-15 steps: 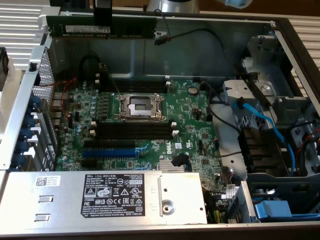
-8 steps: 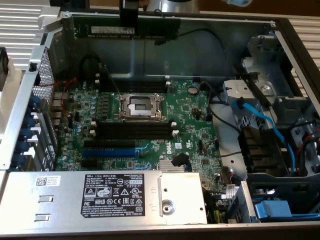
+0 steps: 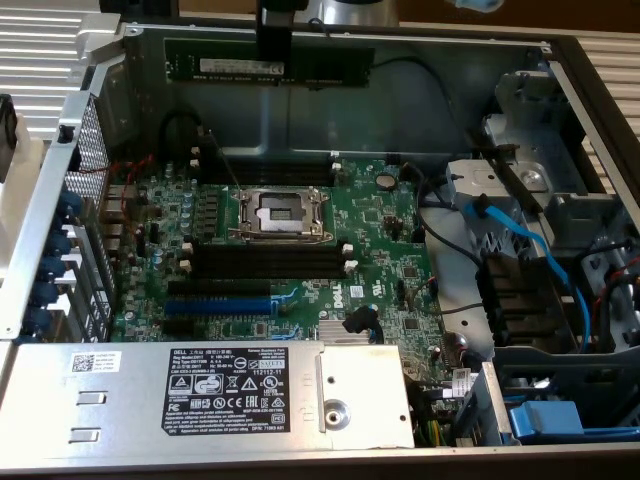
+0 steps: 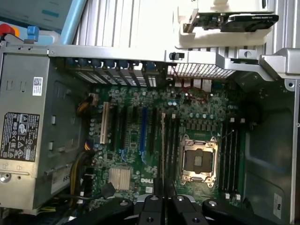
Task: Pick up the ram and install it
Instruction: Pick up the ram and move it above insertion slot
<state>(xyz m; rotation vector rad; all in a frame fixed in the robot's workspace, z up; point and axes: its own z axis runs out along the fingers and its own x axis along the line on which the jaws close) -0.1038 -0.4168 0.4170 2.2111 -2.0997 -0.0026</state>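
The ram (image 3: pixel 330 62) hangs level above the back of the open computer case, a long dark stick with a white label strip. My gripper (image 3: pixel 272 62) is shut on its middle from above. In the wrist view the ram (image 4: pixel 163 145) shows edge-on as a thin strip running out from between the black fingers (image 4: pixel 152 206). Below lies the green motherboard (image 3: pixel 380 250) with empty black memory slots (image 3: pixel 265 262) in front of the CPU socket (image 3: pixel 280 212) and more black slots (image 3: pixel 270 175) behind it.
A blue slot (image 3: pixel 215 303) lies near the grey power supply (image 3: pixel 200 395) at the front. A drive cage with blue cables (image 3: pixel 530 250) fills the exterior view's right. The perforated rear panel (image 3: pixel 70 220) stands at the exterior view's left.
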